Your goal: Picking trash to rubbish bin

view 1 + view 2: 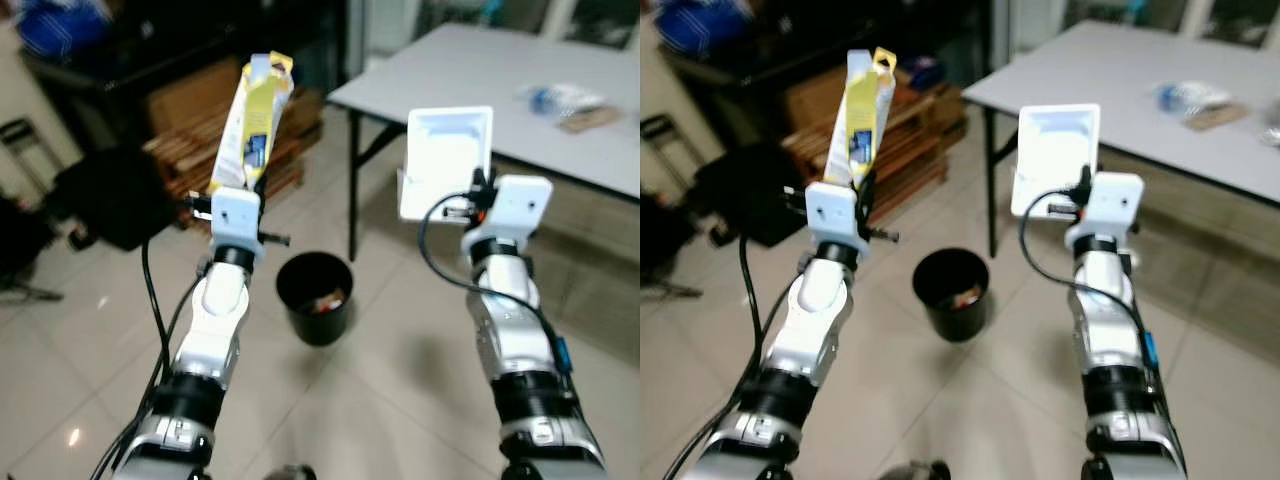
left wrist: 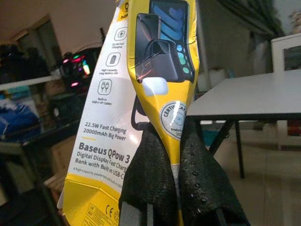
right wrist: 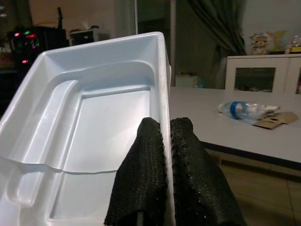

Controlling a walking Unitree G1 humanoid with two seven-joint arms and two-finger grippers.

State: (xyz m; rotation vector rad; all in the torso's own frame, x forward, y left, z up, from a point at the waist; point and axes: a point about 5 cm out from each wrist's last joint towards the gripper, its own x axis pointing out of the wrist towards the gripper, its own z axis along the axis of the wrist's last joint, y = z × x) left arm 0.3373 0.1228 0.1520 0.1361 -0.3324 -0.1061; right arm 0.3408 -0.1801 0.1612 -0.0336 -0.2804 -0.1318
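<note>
My left gripper [image 1: 252,176] is raised and shut on a flattened yellow and white power bank box [image 1: 255,118], which stands upright above it; in the left wrist view the box [image 2: 141,94] sits pinched between the black fingers [image 2: 150,188]. My right gripper [image 1: 478,185] is shut on the edge of a white plastic tray [image 1: 446,160], also held up; the tray [image 3: 94,127] shows between the fingers [image 3: 193,174] in the right wrist view. A black rubbish bin [image 1: 315,297] stands on the tiled floor below and between the two arms, with some trash inside.
A white table [image 1: 500,80] stands ahead on the right, carrying a plastic bottle [image 1: 555,99] and a cardboard scrap. Its black leg [image 1: 353,180] is just behind the bin. Wooden pallets [image 1: 200,130] and a black bag [image 1: 110,195] lie on the left.
</note>
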